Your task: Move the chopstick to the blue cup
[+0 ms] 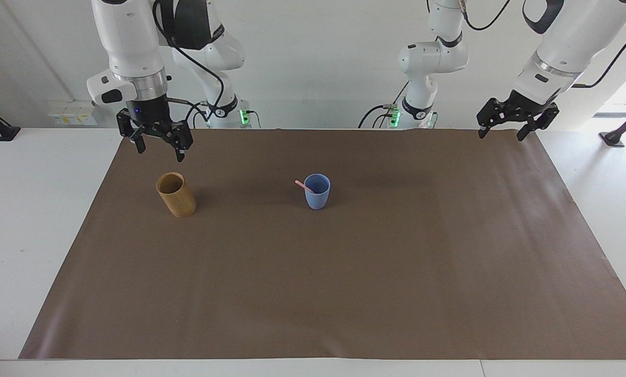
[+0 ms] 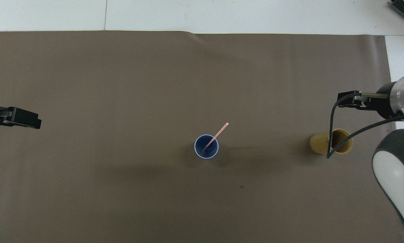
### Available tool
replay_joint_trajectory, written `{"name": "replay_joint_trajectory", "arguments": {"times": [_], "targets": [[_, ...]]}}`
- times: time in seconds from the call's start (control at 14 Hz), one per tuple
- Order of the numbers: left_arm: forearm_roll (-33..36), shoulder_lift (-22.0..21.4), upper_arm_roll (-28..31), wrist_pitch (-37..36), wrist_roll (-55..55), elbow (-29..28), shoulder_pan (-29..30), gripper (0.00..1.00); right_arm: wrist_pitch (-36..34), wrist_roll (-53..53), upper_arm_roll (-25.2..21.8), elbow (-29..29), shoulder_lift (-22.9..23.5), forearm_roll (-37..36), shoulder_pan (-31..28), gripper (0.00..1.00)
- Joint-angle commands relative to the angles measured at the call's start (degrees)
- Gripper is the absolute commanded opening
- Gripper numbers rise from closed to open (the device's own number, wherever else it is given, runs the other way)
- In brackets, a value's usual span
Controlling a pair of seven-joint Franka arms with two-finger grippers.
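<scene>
The blue cup (image 1: 317, 191) stands upright near the middle of the brown mat; it also shows in the overhead view (image 2: 206, 146). One pale pink chopstick (image 1: 303, 185) stands in it, leaning over the rim toward the right arm's end (image 2: 219, 132). My right gripper (image 1: 158, 145) is open and empty, raised over the mat's edge at the right arm's end, apart from the cup. My left gripper (image 1: 503, 129) is open and empty, and waits raised over the mat's corner at the left arm's end.
A tan-brown wooden cup (image 1: 176, 195) stands on the mat toward the right arm's end; it looks empty in the overhead view (image 2: 330, 143). The brown mat (image 1: 344, 288) covers most of the white table.
</scene>
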Motion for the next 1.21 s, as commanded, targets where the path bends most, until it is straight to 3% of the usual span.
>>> {"name": "replay_joint_trajectory", "arguments": {"times": [0.0,0.07,0.43,0.71,1.14], "targets": [[-0.8,-1.0,-0.6,-0.4,0.5,-0.7,1.2,1.0,-7.1,-2.1,0.4,9.0,4.5,2.6,-0.5,1.0],[-0.8,-1.0,-0.6,-0.4,0.5,-0.7,1.2,1.0,-9.6,-2.1,0.3,12.3,6.4,2.9,-0.6,1.0],[-0.8,-1.0,-0.6,-0.4,0.5,-0.7,1.2,1.0,-12.9,-3.4,0.2,13.9,7.4,3.3,-1.1,1.0],[-0.8,-1.0,-0.6,-0.4,0.5,-0.7,1.2,1.0,-12.8,-10.4,-0.6,9.9,5.0,6.0,-2.7,1.0],[-0.8,-1.0,-0.6,-0.4,0.5,-0.7,1.2,1.0,-12.4,-10.6,-0.6,7.3,3.3,6.2,-2.6,1.0]]}}
